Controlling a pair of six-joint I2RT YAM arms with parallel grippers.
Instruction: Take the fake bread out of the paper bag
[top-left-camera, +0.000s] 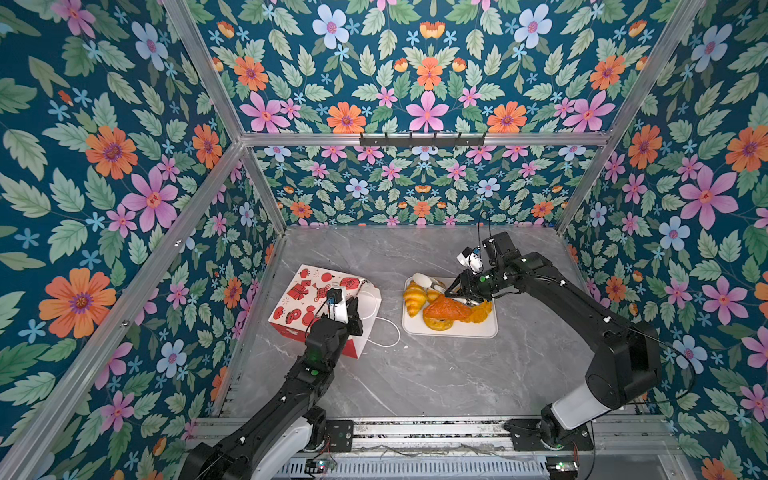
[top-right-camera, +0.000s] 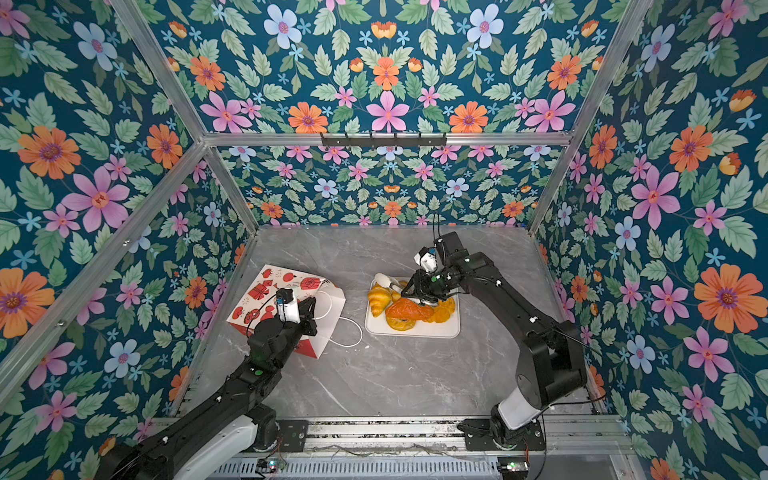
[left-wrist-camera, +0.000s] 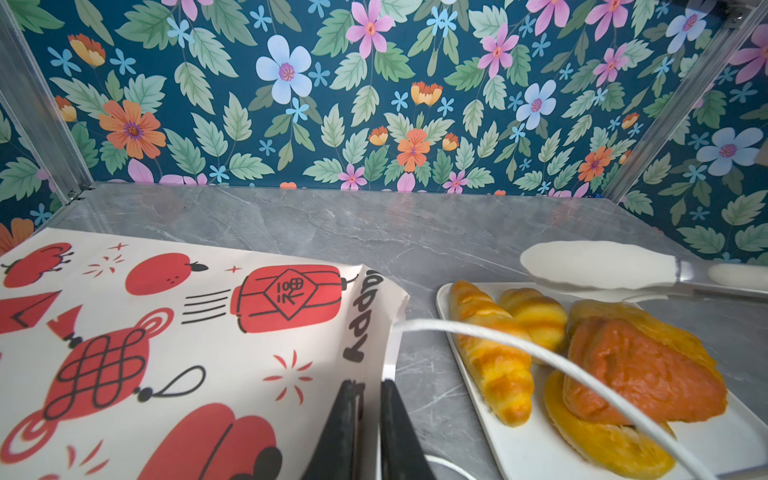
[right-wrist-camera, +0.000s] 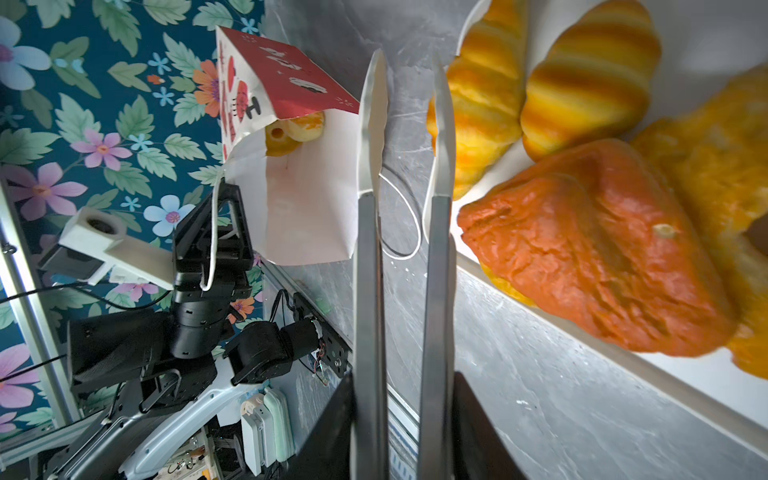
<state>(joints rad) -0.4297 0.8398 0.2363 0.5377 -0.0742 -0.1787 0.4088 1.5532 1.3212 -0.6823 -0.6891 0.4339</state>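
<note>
**Bag rim clamped, tongs empty over tray**

Left tool (left-wrist-camera: 369, 388) is closed on the mouth rim of the red-and-white printed paper bag (top-left-camera: 297, 297). The bag lies on its side on the grey marble desk (top-left-camera: 415, 374), mouth toward the flat white rectangular tray (top-left-camera: 478, 330).

Right tool (right-wrist-camera: 402, 386) grips the steel white-tipped tongs (right-wrist-camera: 368, 249) — tips parted, nothing between them, over the tray's croissant end.

Glossy yellow-orange fake bread (top-left-camera: 446, 309) on the tray: 2 croissants (top-left-camera: 412, 300), orange-brown bun, ring cake (top-left-camera: 436, 324). 1 yellow holed pastry (right-wrist-camera: 291, 131) shows inside the bag mouth — right wrist view.
</note>
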